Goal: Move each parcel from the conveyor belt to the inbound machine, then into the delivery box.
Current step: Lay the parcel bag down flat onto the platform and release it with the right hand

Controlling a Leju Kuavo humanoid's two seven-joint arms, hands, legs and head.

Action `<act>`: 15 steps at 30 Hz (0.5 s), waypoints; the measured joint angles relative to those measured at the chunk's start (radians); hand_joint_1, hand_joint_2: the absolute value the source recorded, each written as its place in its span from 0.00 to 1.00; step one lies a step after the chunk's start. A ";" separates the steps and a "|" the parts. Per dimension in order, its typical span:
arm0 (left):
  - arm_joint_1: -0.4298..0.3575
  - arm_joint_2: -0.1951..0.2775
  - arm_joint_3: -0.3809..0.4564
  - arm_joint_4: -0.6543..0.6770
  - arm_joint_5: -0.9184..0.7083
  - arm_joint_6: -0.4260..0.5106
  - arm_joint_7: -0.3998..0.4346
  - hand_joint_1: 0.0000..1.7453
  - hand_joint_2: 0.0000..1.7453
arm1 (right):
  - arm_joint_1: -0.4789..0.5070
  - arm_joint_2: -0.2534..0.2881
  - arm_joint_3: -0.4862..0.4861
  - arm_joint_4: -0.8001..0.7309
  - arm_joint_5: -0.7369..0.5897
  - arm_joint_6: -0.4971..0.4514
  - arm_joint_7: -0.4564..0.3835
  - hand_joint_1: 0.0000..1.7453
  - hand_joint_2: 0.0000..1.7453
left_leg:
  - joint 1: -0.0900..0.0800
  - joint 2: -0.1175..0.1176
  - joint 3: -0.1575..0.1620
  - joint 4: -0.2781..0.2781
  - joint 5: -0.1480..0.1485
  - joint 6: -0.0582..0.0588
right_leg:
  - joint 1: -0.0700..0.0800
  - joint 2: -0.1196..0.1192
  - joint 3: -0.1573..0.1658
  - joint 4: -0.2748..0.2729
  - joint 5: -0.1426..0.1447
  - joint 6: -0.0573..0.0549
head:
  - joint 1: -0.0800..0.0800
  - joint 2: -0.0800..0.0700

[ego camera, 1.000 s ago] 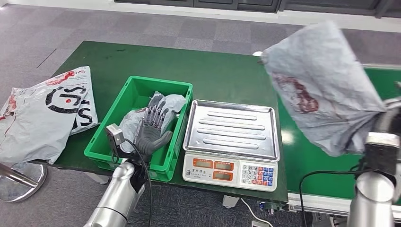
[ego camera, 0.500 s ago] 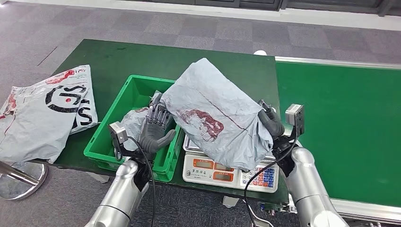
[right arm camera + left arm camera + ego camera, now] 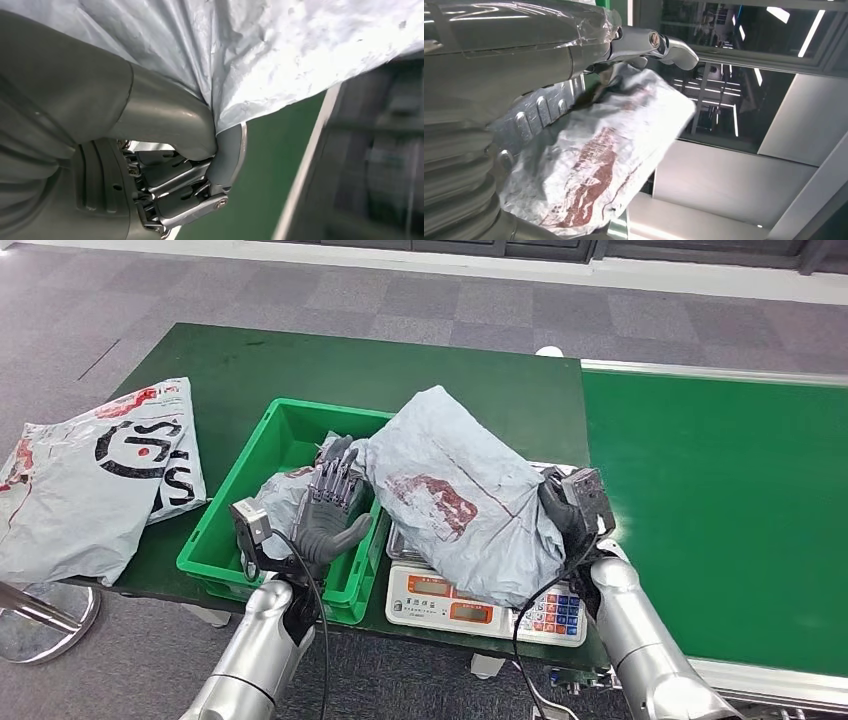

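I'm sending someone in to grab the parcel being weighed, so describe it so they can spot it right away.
Find the dark green table, then the silver-trayed scale beside the green bin. The parcel lies over that scale, pinched by the right hand: a crumpled grey bag with a red smudged print, unlike the flat black-lettered bag at the table's edge.

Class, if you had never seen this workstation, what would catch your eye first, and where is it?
First, the big grey parcel with a red print, lying across the scale at the table's front while the right hand grips its edge. Next, the bright green crate beside the scale, where the left hand hovers above a second parcel.
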 joint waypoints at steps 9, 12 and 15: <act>0.000 0.001 -0.003 0.000 0.002 0.000 0.000 0.00 1.00 | 0.012 -0.023 0.073 -0.050 0.167 -0.161 0.020 0.00 1.00 | 0.000 0.000 0.000 0.000 0.000 0.000 | 0.000 0.000 -0.001 0.000 0.000 0.000 | 0.000 0.000; 0.000 0.002 -0.006 0.000 0.003 0.000 0.000 0.00 1.00 | 0.029 -0.037 0.107 -0.097 0.253 -0.218 0.042 0.00 1.00 | 0.000 0.000 0.000 0.000 0.000 0.000 | 0.000 0.000 -0.001 0.000 0.000 0.000 | 0.000 0.000; 0.000 0.004 -0.006 0.001 0.004 0.000 0.000 0.00 1.00 | 0.035 -0.047 0.125 -0.126 0.269 -0.230 0.048 0.00 1.00 | 0.000 0.001 0.000 0.000 0.000 0.000 | 0.000 0.000 -0.001 0.000 0.000 0.000 | 0.000 0.000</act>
